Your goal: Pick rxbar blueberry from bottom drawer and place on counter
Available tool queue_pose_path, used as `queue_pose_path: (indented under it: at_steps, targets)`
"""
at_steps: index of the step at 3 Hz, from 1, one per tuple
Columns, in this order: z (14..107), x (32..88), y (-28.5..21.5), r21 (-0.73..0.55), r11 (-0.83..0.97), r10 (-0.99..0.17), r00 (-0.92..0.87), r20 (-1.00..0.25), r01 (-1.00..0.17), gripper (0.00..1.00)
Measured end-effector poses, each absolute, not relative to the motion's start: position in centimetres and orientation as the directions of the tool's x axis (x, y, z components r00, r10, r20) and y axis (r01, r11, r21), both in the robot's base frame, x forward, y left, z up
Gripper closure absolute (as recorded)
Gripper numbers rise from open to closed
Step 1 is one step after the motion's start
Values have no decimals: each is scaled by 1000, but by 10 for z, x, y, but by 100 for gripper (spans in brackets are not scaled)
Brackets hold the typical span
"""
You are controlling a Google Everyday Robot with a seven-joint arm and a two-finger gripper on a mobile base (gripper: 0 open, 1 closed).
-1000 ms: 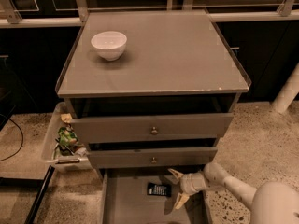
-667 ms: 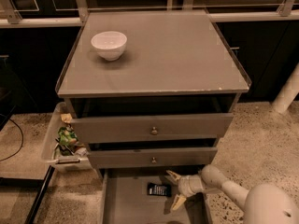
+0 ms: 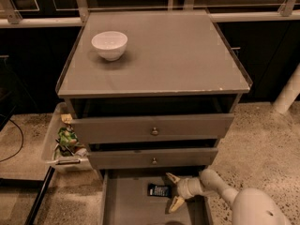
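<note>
bottom drawer (image 3: 126,205) floor — rxbar blueberry (image 3: 159,190) flat | gripper (image 3: 170,192) just right of it | fingers (image 3: 173,177) spread

One round white ceramic bowl (image 3: 109,44) sits near the back-left corner of the flat grey counter (image 3: 178,55), above three grey drawers (image 3: 117,128), two with small round metal knobs (image 3: 154,131). The bottom drawer (image 3: 133,207) holds one small dark navy rxbar blueberry (image 3: 159,190) and, just right of it, one two-finger gripper (image 3: 174,191), fingers spread.

A: Where's the rxbar blueberry (image 3: 159,190)?
B: Lying flat on the grey floor of the pulled-out bottom drawer (image 3: 129,206), towards the back. It's a small dark wrapper with white print.
A: And the hand (image 3: 174,191)?
B: Down in the drawer just beside the bar, spread wide.
A: The bench (image 3: 164,55)?
B: Flat grey top, with a chipped pale front edge.
</note>
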State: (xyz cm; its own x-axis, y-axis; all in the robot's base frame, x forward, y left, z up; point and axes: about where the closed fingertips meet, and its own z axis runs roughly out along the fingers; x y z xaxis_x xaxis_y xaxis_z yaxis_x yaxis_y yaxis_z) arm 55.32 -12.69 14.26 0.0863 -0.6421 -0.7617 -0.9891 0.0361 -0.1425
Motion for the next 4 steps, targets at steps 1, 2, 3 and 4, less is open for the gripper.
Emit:
queue_pose_path:
  at_steps: [1,2,3,4]
  targets:
    - [133,558,-125,-134,43,-619,78,-781,-990,0]
    - [128,562,-117,-98,47,-558,55,-828,-994,0]
    - [131,565,-105,-22,51,-481,-5,-876,-998,0]
    - [133,568,-108,-27,49,-478,0,-879,-998,0]
